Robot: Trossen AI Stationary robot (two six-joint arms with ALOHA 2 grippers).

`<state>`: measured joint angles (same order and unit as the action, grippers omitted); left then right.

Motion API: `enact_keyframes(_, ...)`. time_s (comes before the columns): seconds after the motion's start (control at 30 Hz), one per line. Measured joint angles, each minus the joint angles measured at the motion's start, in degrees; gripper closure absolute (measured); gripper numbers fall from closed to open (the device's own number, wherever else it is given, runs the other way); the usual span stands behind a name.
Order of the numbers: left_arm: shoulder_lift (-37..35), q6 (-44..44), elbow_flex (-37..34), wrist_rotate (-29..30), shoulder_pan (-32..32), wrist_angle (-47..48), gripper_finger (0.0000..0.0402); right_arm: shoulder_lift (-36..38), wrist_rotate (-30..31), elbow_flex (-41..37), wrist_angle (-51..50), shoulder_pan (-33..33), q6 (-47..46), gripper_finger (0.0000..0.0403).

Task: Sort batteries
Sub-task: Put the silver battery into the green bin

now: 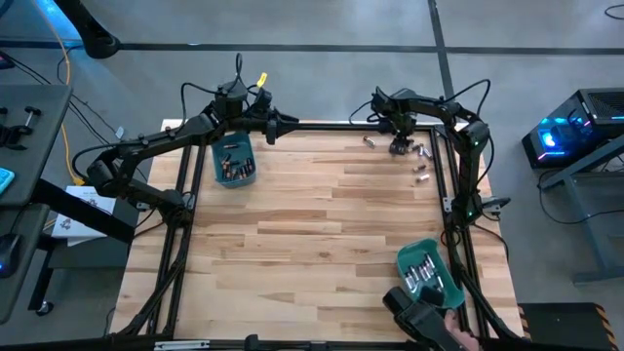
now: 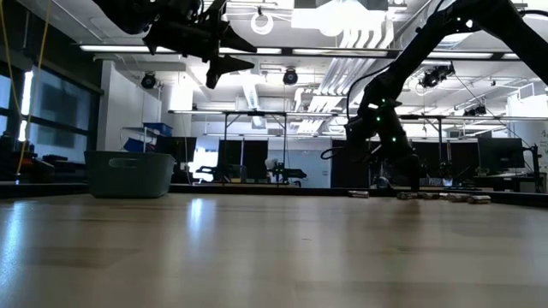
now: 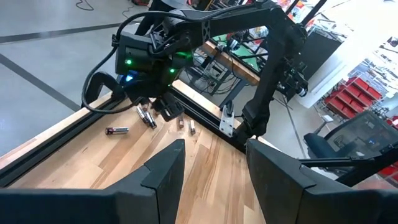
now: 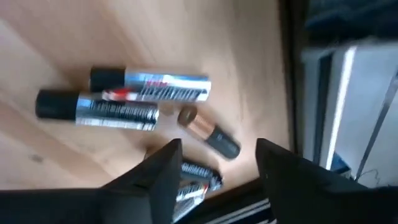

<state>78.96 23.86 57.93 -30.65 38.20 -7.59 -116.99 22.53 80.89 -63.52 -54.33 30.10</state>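
Note:
Several batteries lie loose on the wood at the table's far right corner (image 1: 420, 166); the low view shows them as a low row (image 2: 454, 197). My right gripper (image 1: 400, 146) hangs over them, pointing steeply down, open. In its wrist view, the right gripper (image 4: 217, 152) has a dark, copper-ended battery (image 4: 208, 132) lying just ahead of the gap. Two silvery batteries (image 4: 149, 87) lie beyond, and another (image 4: 194, 177) shows beside one finger. My left gripper (image 1: 273, 125) waits open and empty in the air by the far edge; in its wrist view its fingers (image 3: 214, 168) face the right arm.
A teal bin (image 1: 234, 161) holding batteries stands at the far left, below my left arm. A second teal bin (image 1: 429, 268) with batteries stands near the right front corner, with a dark object and a person's hand (image 1: 466, 336) beside it. Black frame rails (image 1: 444, 185) border the table.

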Motion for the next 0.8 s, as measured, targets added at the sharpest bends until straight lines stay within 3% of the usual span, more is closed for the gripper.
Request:
enact_keyframes(0.23,0.0,0.02,0.0,-0.33,0.0,0.01,0.0236,0.02,2.1,0.38,1.13,0.07,1.92,0.0263)
enact_keyframes(0.47,0.0,0.0,0.0,-0.33,0.0,-0.01,0.0236,0.08,1.12,8.36,-11.75,0.07,-2.88,0.0279)
enact_keyframes(0.53,0.0,-0.02,0.0,-0.33,0.0,0.0,0.0236,0.09,-1.56,11.52,-17.99,0.07,-8.92,0.0279)
enact_keyframes(0.63,0.0,-0.71,0.0,-0.33,0.0,-0.01,0.0236,0.29,-11.48,14.07,-25.45,0.57,-19.21,0.0279)
enact_keyframes(0.7,0.0,-2.03,0.0,-0.33,0.0,0.01,0.0236,0.94,-17.16,13.16,-26.56,2.3,-21.49,0.0279)
enact_keyframes(0.8,0.0,-3.73,0.0,-0.31,0.0,0.01,0.0236,3.61,-18.3,8.35,-26.6,7.2,-20.82,0.0279)
